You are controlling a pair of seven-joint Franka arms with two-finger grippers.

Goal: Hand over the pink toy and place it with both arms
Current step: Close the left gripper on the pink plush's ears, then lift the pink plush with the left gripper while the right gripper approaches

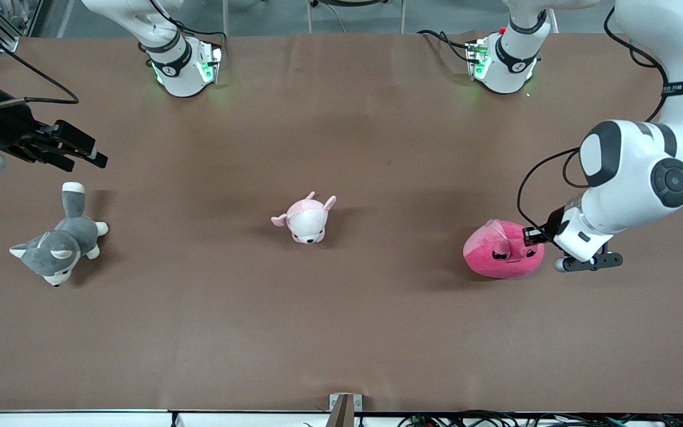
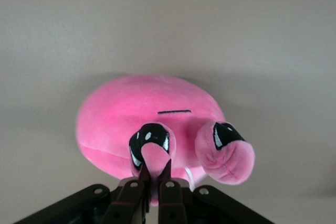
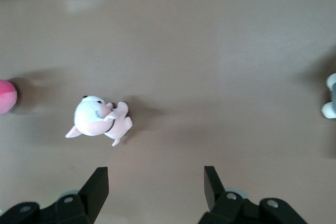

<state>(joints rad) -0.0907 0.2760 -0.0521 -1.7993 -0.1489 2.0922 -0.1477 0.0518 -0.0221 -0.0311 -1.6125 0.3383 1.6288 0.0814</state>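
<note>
The pink toy (image 1: 498, 252), a round hot-pink plush with black angry eyes, lies on the brown table toward the left arm's end. My left gripper (image 1: 532, 236) is at its side, over the table. In the left wrist view the left gripper (image 2: 155, 170) is shut on a small pink flap by one eye of the pink toy (image 2: 131, 114). My right gripper (image 1: 88, 159) waits open and empty over the right arm's end of the table, above the grey dog. The right wrist view shows its spread fingers (image 3: 97, 187) and the pink toy's edge (image 3: 6, 96).
A pale pink-and-white plush animal (image 1: 306, 219) stands at the table's middle and shows in the right wrist view (image 3: 100, 119). A grey-and-white plush dog (image 1: 60, 240) lies toward the right arm's end. A small bracket (image 1: 344, 409) sits at the table's near edge.
</note>
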